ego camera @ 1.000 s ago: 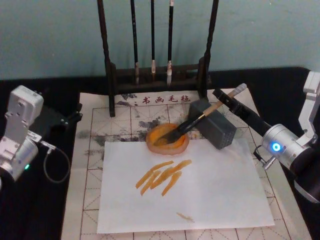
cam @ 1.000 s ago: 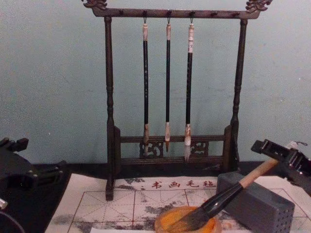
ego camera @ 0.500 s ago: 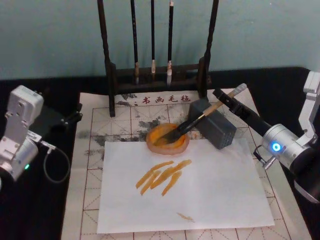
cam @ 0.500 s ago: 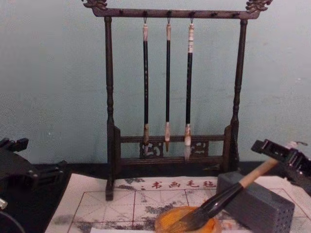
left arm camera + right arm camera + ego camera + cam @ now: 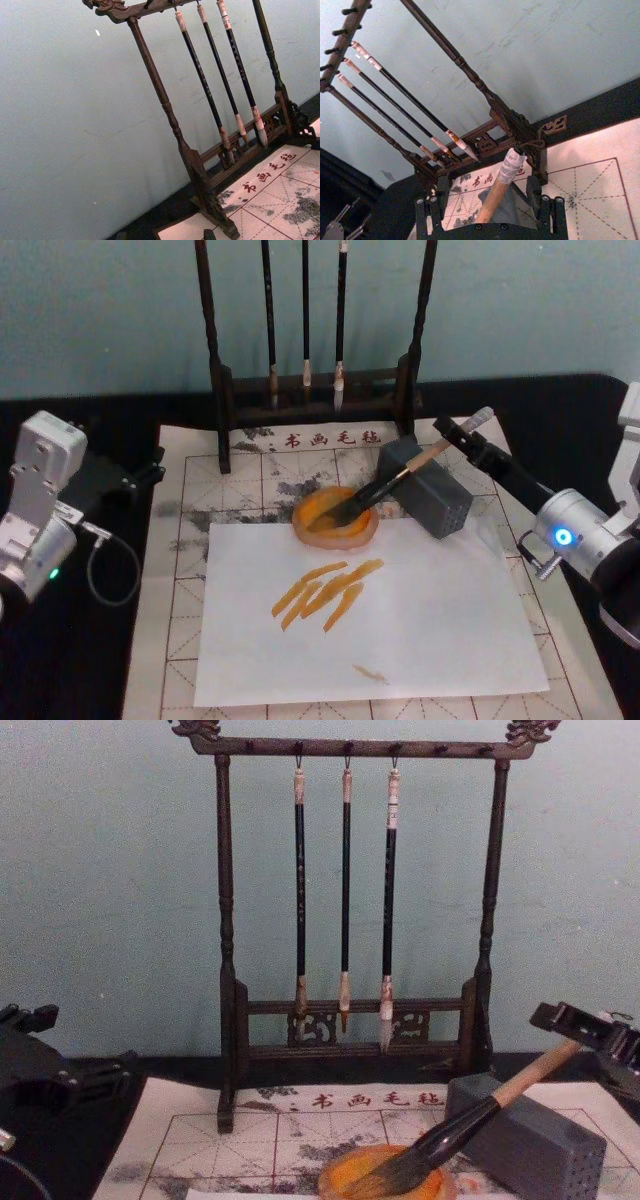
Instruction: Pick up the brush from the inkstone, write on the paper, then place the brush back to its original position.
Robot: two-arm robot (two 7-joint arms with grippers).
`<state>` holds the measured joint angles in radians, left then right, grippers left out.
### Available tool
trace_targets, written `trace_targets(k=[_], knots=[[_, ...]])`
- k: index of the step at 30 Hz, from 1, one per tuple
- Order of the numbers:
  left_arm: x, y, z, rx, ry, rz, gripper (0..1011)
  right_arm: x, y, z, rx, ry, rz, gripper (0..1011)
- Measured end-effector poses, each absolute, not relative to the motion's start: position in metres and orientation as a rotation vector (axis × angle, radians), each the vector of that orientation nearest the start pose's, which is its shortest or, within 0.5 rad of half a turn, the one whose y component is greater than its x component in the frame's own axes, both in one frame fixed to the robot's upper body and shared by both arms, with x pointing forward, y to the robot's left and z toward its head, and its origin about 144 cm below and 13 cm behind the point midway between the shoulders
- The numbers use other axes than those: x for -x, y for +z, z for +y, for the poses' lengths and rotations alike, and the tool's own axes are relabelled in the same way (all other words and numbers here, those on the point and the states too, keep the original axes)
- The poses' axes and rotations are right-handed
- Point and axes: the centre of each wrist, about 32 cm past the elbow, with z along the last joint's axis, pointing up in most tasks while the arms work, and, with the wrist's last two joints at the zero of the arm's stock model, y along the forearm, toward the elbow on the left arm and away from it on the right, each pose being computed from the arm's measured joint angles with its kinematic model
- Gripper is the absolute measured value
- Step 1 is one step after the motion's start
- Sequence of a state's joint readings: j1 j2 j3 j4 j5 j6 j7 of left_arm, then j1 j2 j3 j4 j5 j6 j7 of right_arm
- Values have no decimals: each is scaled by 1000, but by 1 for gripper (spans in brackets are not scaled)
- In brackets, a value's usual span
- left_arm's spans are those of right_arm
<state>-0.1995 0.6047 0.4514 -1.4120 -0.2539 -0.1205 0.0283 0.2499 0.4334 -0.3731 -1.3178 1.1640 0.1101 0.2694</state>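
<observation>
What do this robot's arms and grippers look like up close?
Both arms are silver-grey metal. The left arm has a boxy pale housing, a small green light and a looping grey cable. The right arm has a rounded joint with a glowing blue light. Each ends in a black gripper: left gripper, right gripper.

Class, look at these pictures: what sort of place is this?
Probably a calligraphy practice desk: a brush rack with hanging brushes, a red-gridded paper, and the brush resting in the inkstone.

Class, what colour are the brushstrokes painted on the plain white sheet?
Orange-yellow strokes, matching the inkstone; clearest in the head view.
</observation>
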Motion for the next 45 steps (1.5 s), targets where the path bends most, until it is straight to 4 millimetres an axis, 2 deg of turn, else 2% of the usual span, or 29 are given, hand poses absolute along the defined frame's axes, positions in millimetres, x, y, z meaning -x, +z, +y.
trace_targets(k=[11, 23, 32, 45], knots=[[-489, 1140, 310, -304, 1248, -285, 1001, -496, 1133, -300, -284, -1051, 560, 1003], [-489, 1140, 310, -304, 1248, -285, 1001, -479, 1127, -324, -162, -1050, 311, 1003], [-489, 1140, 310, -304, 1248, -285, 1001, -475, 1116, -328, -61, -1061, 115, 1003], [-489, 1140, 310, -305, 1248, -285, 1001, -476, 1108, -322, -23, -1117, 73, 1002]])
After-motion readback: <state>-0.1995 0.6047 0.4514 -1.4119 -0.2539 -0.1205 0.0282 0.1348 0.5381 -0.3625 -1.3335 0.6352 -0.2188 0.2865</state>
